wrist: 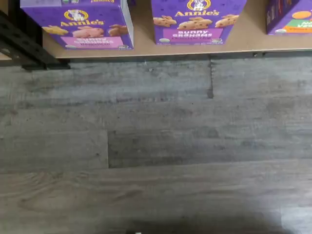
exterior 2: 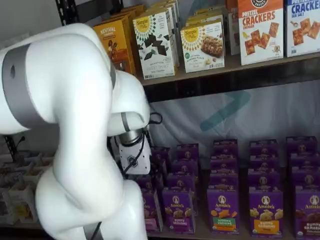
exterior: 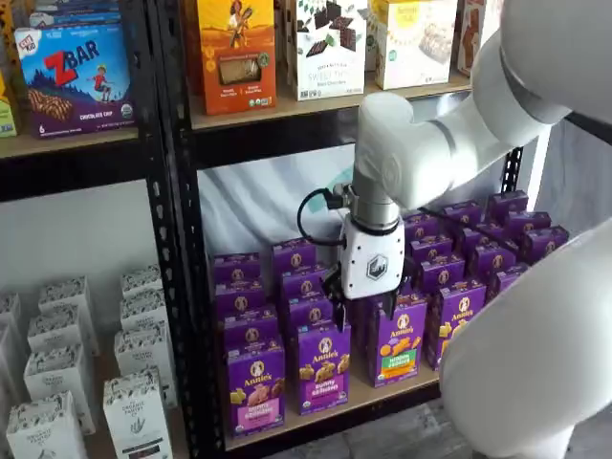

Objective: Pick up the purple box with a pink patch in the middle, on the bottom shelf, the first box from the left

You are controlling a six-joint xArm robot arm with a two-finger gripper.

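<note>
Down at our gripper [exterior: 363, 308] we can only make out the white body and two short black fingers [exterior: 338, 312] poking out under it, hanging in front of the rows of purple cartons. Honestly we can't tell whether the fingers are apart or together from this angle, and nothing looks held between them. In a shelf view [exterior 2: 131, 159] the white body peeks out behind our own arm, fingers hidden.

The purple box [exterior: 255, 386] stands upright, long axis vertical, front face with the rabbit seal and pink patch turned out toward the cameras. It sits at the front edge of the bottom shelf [exterior: 335, 409], below our gripper and off toward the black upright [exterior: 182, 287], not touching it.

Just beside it, nearer under our gripper, is a Bunny Grahams carton [exterior: 324, 367], then one with a green-orange patch [exterior: 397, 338].

From the wrist view we see the purple box [wrist: 83, 22] with the Bunny Grahams carton [wrist: 196, 20] next to it, grey floor [wrist: 156, 146] in front.
</note>
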